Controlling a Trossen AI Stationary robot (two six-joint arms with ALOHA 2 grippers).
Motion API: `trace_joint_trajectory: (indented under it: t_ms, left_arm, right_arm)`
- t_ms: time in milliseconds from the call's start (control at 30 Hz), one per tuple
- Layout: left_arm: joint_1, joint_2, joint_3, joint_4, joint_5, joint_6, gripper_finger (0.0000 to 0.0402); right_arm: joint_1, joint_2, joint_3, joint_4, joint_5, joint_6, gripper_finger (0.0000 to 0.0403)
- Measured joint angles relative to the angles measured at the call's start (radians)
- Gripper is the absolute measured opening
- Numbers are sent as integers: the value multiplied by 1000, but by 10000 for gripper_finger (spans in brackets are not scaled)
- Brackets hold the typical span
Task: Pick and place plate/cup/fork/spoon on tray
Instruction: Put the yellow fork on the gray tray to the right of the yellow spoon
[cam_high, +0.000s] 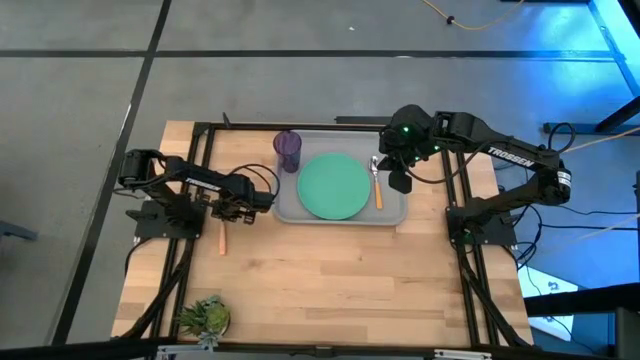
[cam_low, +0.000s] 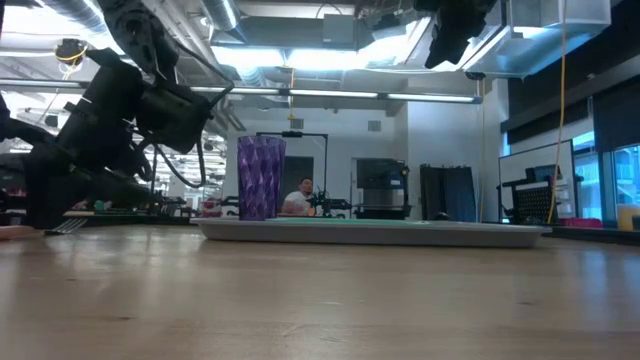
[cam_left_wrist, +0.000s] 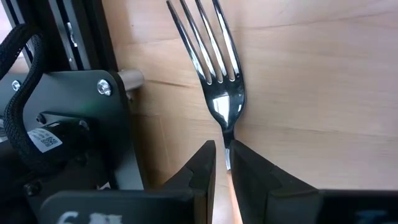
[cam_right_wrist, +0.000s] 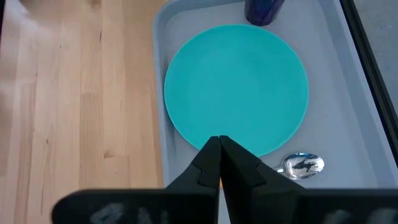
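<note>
The fork (cam_left_wrist: 219, 81) has the left tool part open at its neck, low on the worktop (cam_high: 330, 280), for transfer. The right tool (cam_right_wrist: 219, 163), closed and empty, is held above the tray (cam_high: 288, 208), where plate (cam_high: 333, 186), cup (cam_high: 288, 150) and spoon (cam_high: 376, 180) are set.

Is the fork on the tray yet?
No. The fork lies on the wood, outside the tray, with the left pincer part open at its neck.

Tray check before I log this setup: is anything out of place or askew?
One thing: the fork is off the tray, on the table by its left end, with the left gripper part open at its neck. The plate, cup and spoon sit on the tray, the cup upright. The right gripper hovers shut above the spoon.
</note>
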Motion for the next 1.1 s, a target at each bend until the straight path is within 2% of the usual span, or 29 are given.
trace_joint_trajectory:
  t_ms: [733,1100]
  left_arm:
    - [-11,0,24,1,0,-16,43]
    - [-11,-92,24,-2,-8,-16,43]
  right_arm:
    - [0,0,0,0,0,3,12]
    - [0,0,0,0,0,4,12]
